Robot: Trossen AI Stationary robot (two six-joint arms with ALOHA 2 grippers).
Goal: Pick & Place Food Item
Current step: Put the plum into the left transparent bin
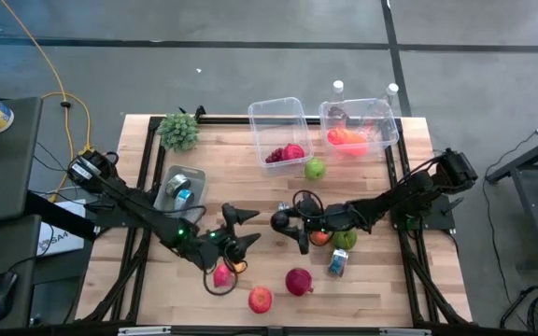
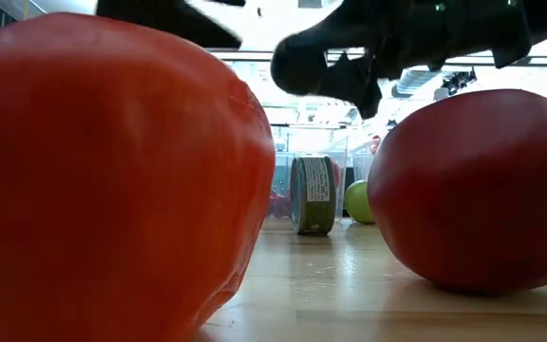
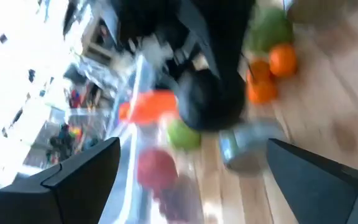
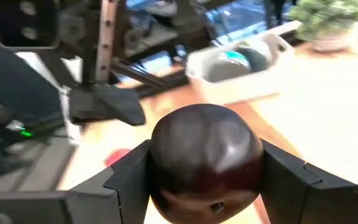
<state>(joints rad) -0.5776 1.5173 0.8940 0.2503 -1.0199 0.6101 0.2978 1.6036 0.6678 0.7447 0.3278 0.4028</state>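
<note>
My right gripper (image 1: 288, 222) (image 4: 207, 186) hovers over the table's middle, shut on a dark maroon round fruit (image 4: 207, 152) (image 1: 280, 221). The low view shows that fruit (image 2: 297, 63) up in the air. My left gripper (image 1: 245, 229) (image 3: 197, 186) is open, just left of the fruit and facing it, touching nothing. Two clear bins stand at the far edge. The left bin (image 1: 292, 105) holds red fruit, and the right bin (image 1: 389, 117) holds an orange carrot (image 1: 346, 138). My right gripper pinches the dark fruit between its two fingers (image 4: 129, 180), one on each opposite side (image 4: 157, 155). The fingers come in about level from the table's right. The fruit is lifted clear of the table.
Three red fruits (image 1: 261, 299) (image 1: 298, 280) (image 1: 222, 273) lie near the near edge. A can (image 1: 337, 263), a green item (image 1: 344, 239) and an orange fruit (image 1: 320, 238) sit under the right arm. A green apple (image 1: 315, 169), a white tray (image 1: 168, 177) and a plant (image 1: 179, 131) stand farther back.
</note>
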